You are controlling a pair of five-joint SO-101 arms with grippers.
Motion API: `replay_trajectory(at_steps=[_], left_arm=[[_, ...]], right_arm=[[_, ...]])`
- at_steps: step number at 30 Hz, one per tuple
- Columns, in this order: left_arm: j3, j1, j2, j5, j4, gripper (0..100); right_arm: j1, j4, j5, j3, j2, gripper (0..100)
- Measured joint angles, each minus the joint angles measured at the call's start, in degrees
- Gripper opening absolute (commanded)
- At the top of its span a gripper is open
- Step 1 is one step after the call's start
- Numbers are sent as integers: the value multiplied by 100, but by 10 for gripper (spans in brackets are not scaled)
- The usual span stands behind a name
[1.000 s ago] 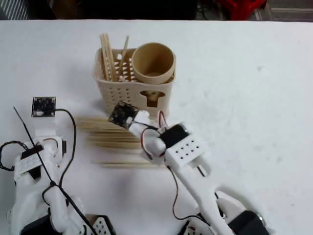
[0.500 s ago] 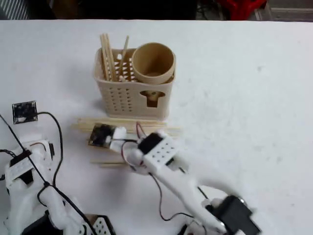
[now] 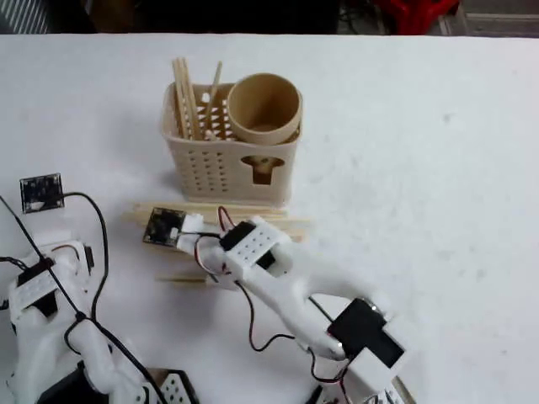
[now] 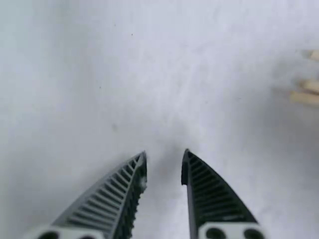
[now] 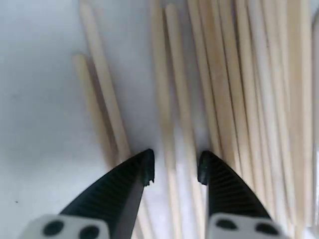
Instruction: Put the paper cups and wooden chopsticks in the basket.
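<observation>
1. The left arm (image 3: 46,290) sits at the near left corner of the white counter (image 3: 421,168). The left jaws are parted by a narrow gap, hold nothing, and point down at bare counter.
2. The right arm (image 3: 278,273) stretches from the near edge toward the middle. The right jaws are a little apart and low over the loose chopsticks (image 5: 234,74). The tips straddle one or two sticks of the pile, and they are not closed on them.
3. The loose chopsticks (image 3: 286,222) lie flat on the counter, side by side in a row just in front of the basket (image 3: 215,164). Two sticks lie apart, nearer the arms.
4. The cream, perforated basket stands upright beyond the row. A paper cup (image 3: 264,105) stands upright in its right half, mouth up. The standing chopsticks (image 3: 185,93) lean in its left half, with their ends above the rim.
</observation>
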Motion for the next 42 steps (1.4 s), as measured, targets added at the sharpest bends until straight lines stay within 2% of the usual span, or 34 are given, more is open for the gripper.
replay_trajectory(at_steps=[11, 17, 23, 26, 29, 32, 39, 42], left_arm=[[0, 0, 0, 0, 0, 132], [0, 26, 0, 0, 0, 132], [0, 26, 0, 0, 0, 132], [0, 26, 0, 0, 0, 132], [0, 26, 0, 0, 0, 132], [0, 26, 0, 0, 0, 132], [0, 26, 0, 0, 0, 132], [0, 26, 0, 0, 0, 132]], right_arm=[[70, 185, -193, -97, -158, 16], [466, 404, -334, 264, -958, 16], [475, 404, -334, 756, -1855, 20], [396, 352, -334, 747, -1890, 85], [70, 352, -334, 615, -1538, 168], [-132, 352, -334, 281, -905, 195], [-97, 352, -343, -695, 475, 190], [-79, 387, -352, -870, 633, 91]])
